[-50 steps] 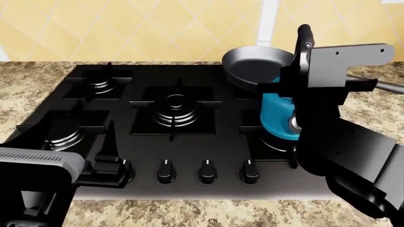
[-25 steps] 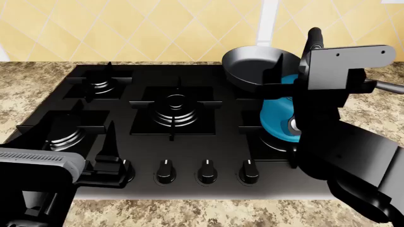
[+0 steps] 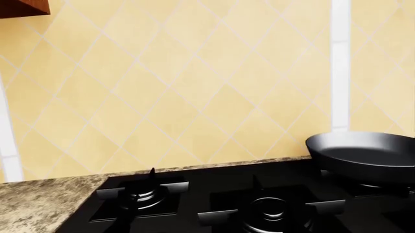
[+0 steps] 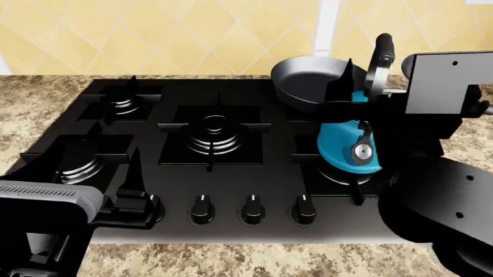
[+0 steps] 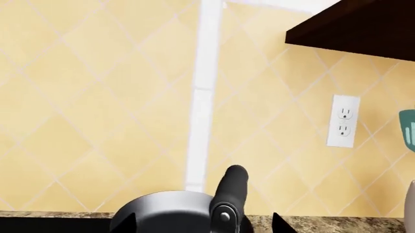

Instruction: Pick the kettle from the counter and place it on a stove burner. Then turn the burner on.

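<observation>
The teal kettle [image 4: 345, 147] stands upright on the front-right stove burner [image 4: 336, 176]. Its arched handle with the black tube [image 4: 383, 47] rises in front of the frying pan. My right gripper [image 4: 376, 86] is open and straddles the handle without touching it. In the right wrist view the tube [image 5: 228, 191] stands between the two spread fingertips [image 5: 127, 224]. My left gripper [image 4: 123, 190] hovers low over the cooktop's front-left corner, empty and apparently open. The granite counter [image 4: 31, 109] surrounds the cooktop.
A black frying pan [image 4: 306, 81] sits on the back-right burner, right behind the kettle; it also shows in the left wrist view [image 3: 366, 158]. Several knobs [image 4: 253, 209] line the cooktop's front edge. A large multi-ring burner [image 4: 214, 135] is in the middle. A wall outlet [image 5: 342, 121] is on the tiles.
My right gripper has let go of the kettle handle and its body has drawn off to the right, uncovering the kettle's side. The kettle has shifted slightly right. The left arm has not moved.
</observation>
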Controlling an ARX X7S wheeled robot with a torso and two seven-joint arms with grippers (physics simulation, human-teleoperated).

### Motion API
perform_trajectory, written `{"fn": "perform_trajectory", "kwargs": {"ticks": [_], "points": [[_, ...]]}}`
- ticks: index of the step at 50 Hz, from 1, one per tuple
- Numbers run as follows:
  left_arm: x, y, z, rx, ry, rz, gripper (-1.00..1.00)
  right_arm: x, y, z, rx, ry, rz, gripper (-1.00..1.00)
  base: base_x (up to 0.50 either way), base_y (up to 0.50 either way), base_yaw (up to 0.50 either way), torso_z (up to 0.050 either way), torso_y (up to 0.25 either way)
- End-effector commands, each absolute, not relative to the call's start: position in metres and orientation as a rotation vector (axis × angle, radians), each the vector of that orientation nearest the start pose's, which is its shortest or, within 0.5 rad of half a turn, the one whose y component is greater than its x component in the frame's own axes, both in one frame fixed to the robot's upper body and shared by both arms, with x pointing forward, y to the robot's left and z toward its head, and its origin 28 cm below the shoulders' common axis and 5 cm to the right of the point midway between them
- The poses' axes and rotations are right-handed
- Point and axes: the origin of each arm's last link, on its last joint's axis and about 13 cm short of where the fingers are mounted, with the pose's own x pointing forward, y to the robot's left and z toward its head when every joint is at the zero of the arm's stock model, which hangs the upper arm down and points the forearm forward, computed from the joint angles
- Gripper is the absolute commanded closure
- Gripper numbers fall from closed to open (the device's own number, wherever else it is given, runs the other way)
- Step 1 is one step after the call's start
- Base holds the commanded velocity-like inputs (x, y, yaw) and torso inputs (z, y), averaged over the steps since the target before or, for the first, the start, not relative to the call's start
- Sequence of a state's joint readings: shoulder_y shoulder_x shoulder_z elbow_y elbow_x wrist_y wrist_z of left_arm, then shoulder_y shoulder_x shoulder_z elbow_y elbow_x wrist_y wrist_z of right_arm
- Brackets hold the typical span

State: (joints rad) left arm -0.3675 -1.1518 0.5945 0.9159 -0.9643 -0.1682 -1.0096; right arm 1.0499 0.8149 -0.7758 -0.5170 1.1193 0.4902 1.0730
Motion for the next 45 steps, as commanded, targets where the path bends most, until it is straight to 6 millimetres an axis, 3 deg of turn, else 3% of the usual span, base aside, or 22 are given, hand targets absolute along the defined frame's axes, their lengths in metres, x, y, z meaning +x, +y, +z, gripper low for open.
{"fn": "perform_trajectory", "kwargs": {"ticks": [1, 19, 36, 45], "points": [[0.152, 0.241, 0.196, 0.083, -0.199, -0.028, -1.00, 0.222, -0.110, 0.257, -0.057, -0.229, -0.104, -1.00, 0.00, 0.00, 0.00, 0.000, 0.000], [0.150, 0.241, 0.196, 0.081, -0.201, -0.022, -1.00, 0.165, -0.111, 0.249, -0.059, -0.090, -0.036, -1.00, 0.00, 0.00, 0.00, 0.000, 0.000], [0.148, 0.242, 0.197, 0.078, -0.203, -0.018, -1.00, 0.139, -0.110, 0.240, -0.027, 0.105, 0.076, -1.00, 0.00, 0.00, 0.00, 0.000, 0.000], [0.148, 0.242, 0.196, 0.073, -0.200, -0.018, -1.00, 0.135, -0.109, 0.228, -0.029, 0.152, 0.102, -1.00, 0.00, 0.00, 0.00, 0.000, 0.000]]}}
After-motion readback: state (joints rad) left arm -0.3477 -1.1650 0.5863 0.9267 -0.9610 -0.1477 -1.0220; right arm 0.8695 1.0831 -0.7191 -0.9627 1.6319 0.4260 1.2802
